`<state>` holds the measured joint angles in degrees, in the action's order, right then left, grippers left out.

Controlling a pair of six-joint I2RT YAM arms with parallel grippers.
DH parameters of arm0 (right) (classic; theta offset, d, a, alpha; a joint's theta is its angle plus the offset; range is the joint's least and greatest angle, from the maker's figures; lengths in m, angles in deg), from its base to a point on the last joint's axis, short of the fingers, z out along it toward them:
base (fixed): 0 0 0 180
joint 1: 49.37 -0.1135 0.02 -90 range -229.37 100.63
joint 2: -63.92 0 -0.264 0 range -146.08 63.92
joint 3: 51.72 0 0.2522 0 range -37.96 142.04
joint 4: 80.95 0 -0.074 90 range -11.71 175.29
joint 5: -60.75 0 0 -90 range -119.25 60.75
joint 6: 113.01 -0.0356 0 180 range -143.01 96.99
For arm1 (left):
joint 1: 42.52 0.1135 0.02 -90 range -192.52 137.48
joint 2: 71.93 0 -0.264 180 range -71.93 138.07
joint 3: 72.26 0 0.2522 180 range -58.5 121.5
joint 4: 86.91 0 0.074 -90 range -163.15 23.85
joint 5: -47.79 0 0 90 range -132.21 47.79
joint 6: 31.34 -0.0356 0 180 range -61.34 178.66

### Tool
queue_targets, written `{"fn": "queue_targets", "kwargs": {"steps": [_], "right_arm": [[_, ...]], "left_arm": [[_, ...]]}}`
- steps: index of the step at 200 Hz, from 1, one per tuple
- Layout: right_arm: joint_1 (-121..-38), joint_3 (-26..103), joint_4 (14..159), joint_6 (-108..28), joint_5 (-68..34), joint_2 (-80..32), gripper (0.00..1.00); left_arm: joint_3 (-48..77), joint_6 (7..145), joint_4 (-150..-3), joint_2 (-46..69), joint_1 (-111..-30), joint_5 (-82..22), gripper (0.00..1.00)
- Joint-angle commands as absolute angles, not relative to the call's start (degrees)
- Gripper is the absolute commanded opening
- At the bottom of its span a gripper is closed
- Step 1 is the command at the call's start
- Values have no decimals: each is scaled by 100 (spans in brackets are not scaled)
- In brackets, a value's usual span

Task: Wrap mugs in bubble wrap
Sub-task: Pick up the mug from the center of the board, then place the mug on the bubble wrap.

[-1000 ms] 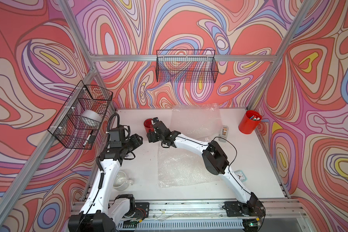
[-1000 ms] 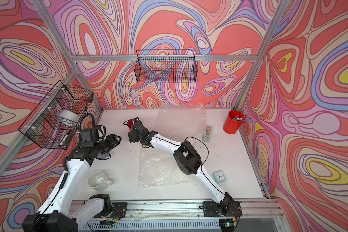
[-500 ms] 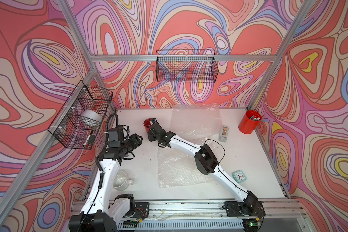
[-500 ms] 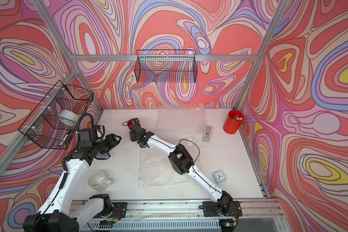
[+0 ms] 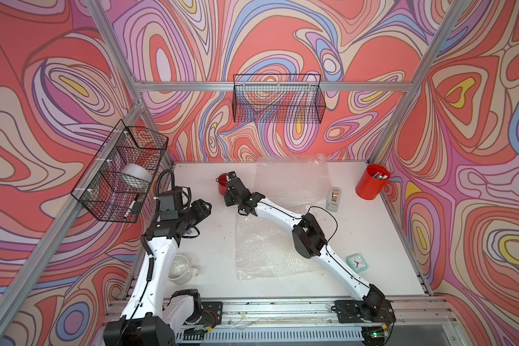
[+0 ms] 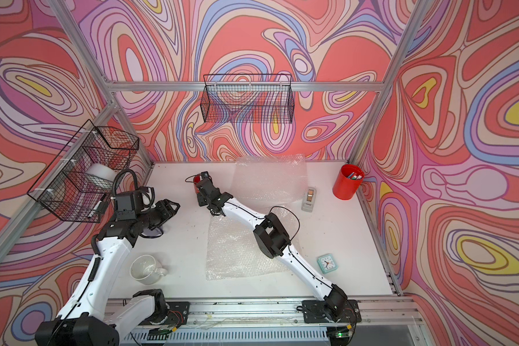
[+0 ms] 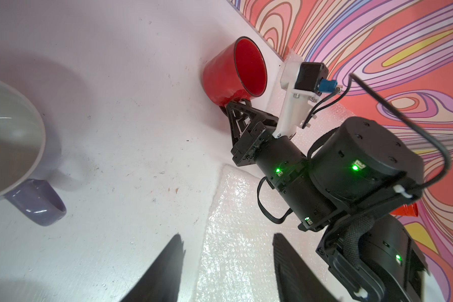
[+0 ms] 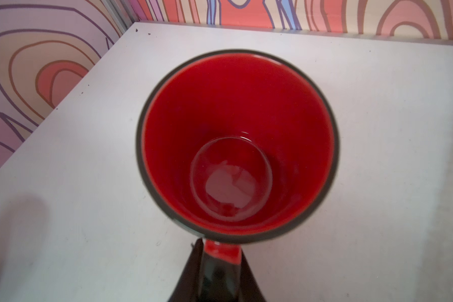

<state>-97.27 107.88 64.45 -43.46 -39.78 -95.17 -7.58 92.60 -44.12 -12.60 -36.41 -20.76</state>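
Observation:
A glossy red mug [image 5: 222,183] [image 6: 196,181] stands upright near the back left of the table. My right gripper [image 8: 221,264] [image 7: 234,103] is shut on its dark handle, one finger on each side. Out in front of the left arm hangs my left gripper [image 7: 226,241] [image 5: 206,206], open and holding nothing. A white mug [image 5: 179,269] [image 6: 144,269] [image 7: 8,141] sits upright at the front left beside the left arm. One bubble wrap sheet [image 5: 267,251] [image 6: 237,254] [image 7: 236,235] lies flat mid-table under the right arm. A second sheet [image 5: 294,176] lies at the back.
A red pen cup [image 5: 372,181] stands at the back right, with a tape dispenser [image 5: 333,197] beside it. A small clock [image 5: 357,263] lies at the right front. Wire baskets hang on the back wall [image 5: 277,100] and the left wall [image 5: 120,173].
My right gripper has reached further to the red mug and closed on its handle. The left arm has not moved.

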Motion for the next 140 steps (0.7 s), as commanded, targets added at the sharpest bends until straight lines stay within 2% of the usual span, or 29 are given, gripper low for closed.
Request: {"fn": "queue_targets", "kwargs": {"steps": [1, 37, 68, 115, 140], "right_arm": [[-9683, 10927, 6459, -4117, -3779, -9466, 11], [-9676, 10600, 6500, -3671, -3770, -8741, 0], [-9682, 9523, 6496, -3468, -3833, -7508, 0], [-9755, 6399, 6569, -4083, -4524, -4903, 0], [-10064, 4922, 6064, -4823, -5448, -3723, 0]], "left_arm": [[-672, 9133, -4165, -1399, -3579, -2104, 58], [-717, 9081, -4105, -1491, -3568, -2009, 66], [-885, 9154, -4193, -1622, -3812, -1927, 68], [-1570, 9703, -4885, -1806, -5472, -2771, 68], [-1886, 10030, -5450, -1532, -6502, -3451, 72]]}}
